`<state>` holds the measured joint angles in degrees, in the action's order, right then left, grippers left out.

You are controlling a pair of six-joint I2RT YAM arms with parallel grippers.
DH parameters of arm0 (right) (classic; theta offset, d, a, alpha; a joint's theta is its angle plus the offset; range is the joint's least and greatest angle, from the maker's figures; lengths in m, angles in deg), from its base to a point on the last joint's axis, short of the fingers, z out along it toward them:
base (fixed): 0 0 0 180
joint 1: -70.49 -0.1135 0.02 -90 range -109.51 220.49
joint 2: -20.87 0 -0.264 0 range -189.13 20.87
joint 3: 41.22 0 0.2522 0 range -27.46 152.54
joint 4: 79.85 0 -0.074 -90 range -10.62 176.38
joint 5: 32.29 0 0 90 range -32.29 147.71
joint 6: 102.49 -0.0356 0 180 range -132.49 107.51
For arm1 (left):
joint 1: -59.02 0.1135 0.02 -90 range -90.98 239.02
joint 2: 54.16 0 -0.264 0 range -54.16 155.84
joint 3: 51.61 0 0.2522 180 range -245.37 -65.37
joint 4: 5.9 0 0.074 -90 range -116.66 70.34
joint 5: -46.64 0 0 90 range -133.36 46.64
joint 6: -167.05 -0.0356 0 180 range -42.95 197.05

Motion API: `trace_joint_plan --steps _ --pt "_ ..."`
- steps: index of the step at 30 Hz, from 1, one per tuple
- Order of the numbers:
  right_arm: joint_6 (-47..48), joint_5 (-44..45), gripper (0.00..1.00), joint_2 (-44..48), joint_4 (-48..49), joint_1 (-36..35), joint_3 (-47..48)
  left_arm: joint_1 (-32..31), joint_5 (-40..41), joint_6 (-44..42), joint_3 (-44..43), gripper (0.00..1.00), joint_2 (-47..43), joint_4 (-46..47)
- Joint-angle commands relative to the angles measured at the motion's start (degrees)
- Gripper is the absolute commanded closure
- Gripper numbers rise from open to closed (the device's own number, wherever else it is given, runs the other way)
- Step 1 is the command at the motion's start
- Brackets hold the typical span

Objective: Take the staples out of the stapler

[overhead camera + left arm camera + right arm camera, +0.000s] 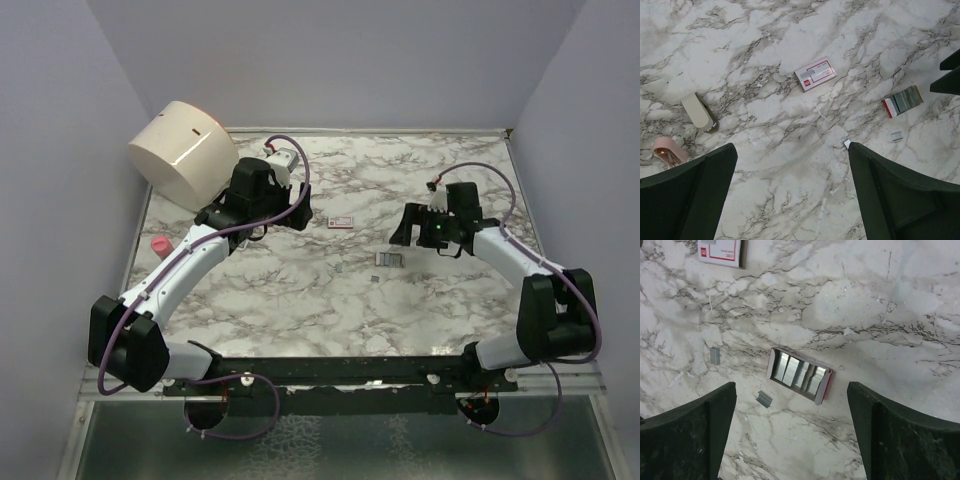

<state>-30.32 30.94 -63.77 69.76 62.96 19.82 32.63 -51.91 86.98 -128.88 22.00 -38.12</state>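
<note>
A beige stapler (697, 111) lies closed on the marble table, left of my left gripper (791, 150); the top view hides it under the left arm. That gripper (285, 212) hovers open over bare marble. An open staple tray (799, 376) holding silver staple strips lies just beyond my right gripper (791, 390), which is open and empty. The tray (388, 261) sits below and left of the right gripper (405, 225). Two short loose staple strips (715, 355) (764, 399) lie left of the tray.
A red-and-white staple box sleeve (815, 74) lies mid-table (341, 222). A small pink object with metal parts (667, 150) sits near the left edge (158, 245). A large cream drum (185, 150) lies on its side at the back left corner. Grey walls enclose the table.
</note>
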Motion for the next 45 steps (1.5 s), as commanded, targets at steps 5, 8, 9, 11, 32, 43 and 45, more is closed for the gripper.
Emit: trace_joint_plan --steps 5,8,9,11,32,43,45 --pt "8.36 13.08 0.20 3.95 -8.74 -14.26 4.50 -0.41 -1.20 0.51 -0.09 0.03 -0.01 1.30" --pt "4.95 16.20 0.30 -0.19 -9.11 -19.92 7.58 -0.37 -1.08 0.76 0.10 0.03 0.11 1.49" --pt "3.37 17.14 0.32 -3.06 -9.69 -21.81 9.21 -0.40 -0.73 0.76 0.08 0.03 -0.01 1.45" --pt "-0.88 20.59 0.34 -7.59 -12.24 -25.26 13.85 -0.36 0.50 0.79 0.18 0.03 -0.30 1.45" --pt "-14.31 26.69 0.57 -34.45 -34.41 -36.24 43.04 0.55 5.95 -0.68 -0.08 0.02 -2.15 0.37" --pt "-15.13 30.76 0.63 -37.14 -37.32 -37.55 45.09 0.55 6.08 -0.86 0.03 0.02 -2.46 0.35" --pt "-15.13 30.76 0.64 -37.45 -36.96 -37.56 45.09 0.55 6.06 -0.87 0.01 0.02 -2.43 0.28"
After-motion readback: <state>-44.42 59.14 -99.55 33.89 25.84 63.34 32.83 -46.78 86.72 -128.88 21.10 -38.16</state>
